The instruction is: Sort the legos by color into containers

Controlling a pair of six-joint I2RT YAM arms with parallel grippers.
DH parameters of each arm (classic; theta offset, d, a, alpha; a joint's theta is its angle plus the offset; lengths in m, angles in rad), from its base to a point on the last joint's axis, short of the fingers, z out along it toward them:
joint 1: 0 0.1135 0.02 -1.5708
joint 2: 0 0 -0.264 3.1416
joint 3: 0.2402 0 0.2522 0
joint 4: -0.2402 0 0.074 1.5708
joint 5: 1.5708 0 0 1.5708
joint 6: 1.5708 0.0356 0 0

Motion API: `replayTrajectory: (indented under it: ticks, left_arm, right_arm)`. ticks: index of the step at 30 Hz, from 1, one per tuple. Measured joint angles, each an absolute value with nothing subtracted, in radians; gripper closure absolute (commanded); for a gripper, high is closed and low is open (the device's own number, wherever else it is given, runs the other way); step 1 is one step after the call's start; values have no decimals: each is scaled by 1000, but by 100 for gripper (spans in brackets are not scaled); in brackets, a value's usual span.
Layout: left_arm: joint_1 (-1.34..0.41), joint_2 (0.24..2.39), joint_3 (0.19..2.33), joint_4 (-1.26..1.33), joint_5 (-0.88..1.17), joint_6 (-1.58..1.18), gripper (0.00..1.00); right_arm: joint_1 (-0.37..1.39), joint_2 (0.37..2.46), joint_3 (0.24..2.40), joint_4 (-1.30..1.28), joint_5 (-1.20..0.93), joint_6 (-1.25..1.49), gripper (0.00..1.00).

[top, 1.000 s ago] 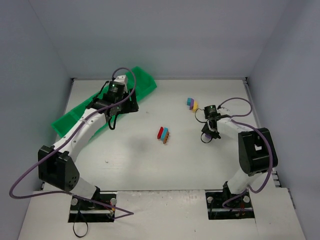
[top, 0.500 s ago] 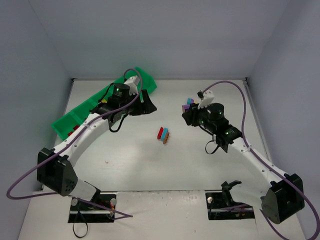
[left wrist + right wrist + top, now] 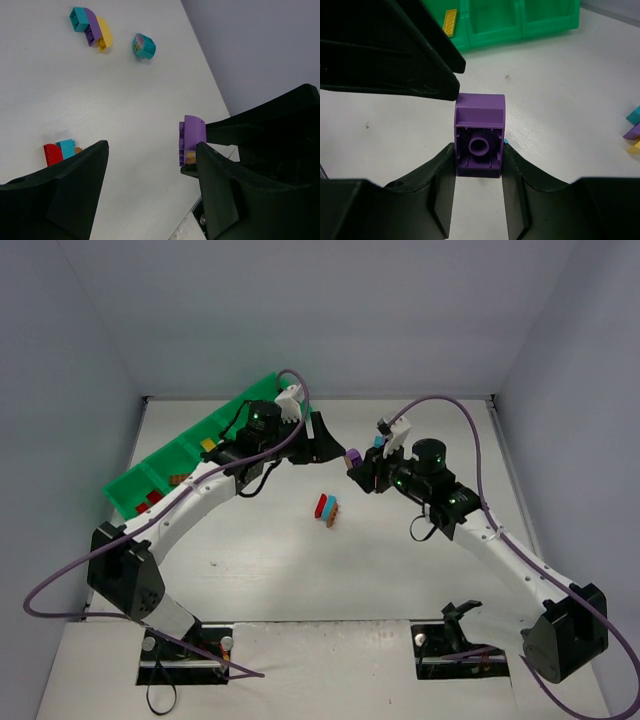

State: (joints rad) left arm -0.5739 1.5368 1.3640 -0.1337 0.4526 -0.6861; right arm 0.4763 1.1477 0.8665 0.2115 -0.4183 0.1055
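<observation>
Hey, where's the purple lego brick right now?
In the top view, near the middle: the purple brick is pinched in the right tool, beside the open left tool and just beyond the red-teal-orange stack.

Table [image 3: 260,570]: white, matte and flat, with one small dark speck [image 3: 211,562] on its near-left part. Enclosure: a plain pale grey-blue back wall [image 3: 320,310], left wall [image 3: 55,440] and right wall [image 3: 585,370], standing along the table's edges. Near board [image 3: 330,640]: a separate white panel lying across the table's near edge.
</observation>
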Motion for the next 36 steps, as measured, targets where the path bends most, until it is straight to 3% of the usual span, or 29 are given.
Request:
replayTrajectory:
  ticks: [13,15,19,20,22,23,24,25,28,31,36]
  left_arm:
    - [-616,1587,1369,-47,481,-735,38]
    - [-622,1604,1369,-45,489,-739,43]
    - [-627,1627,1369,-43,509,-748,70]
    - [-628,1629,1371,-36,522,-748,83]
    - [-633,1629,1375,-34,520,-749,93]
    - [-633,1629,1376,-33,519,-749,99]
    - [-633,1630,1377,-33,520,-749,100]
    - [-633,1630,1380,-34,522,-741,100]
    - [-625,1634,1392,-47,518,-712,100]
    - [-598,1647,1418,-80,507,-674,100]
    - [-486,1698,1495,-154,413,-585,100]
  right_arm:
    - [491,1181,878,205,-435,95,97]
    - [493,1185,881,206,-435,95,97]
    - [493,1186,884,204,-434,95,93]
    - [493,1189,884,200,-434,95,88]
    - [493,1197,885,202,-430,93,77]
    - [493,1198,885,203,-426,91,58]
    - [493,1199,886,206,-425,92,47]
    - [493,1201,886,205,-426,98,30]
    - [493,1210,891,205,-410,106,11]
    - [493,1223,898,194,-363,114,3]
    - [492,1231,910,151,-255,134,2]
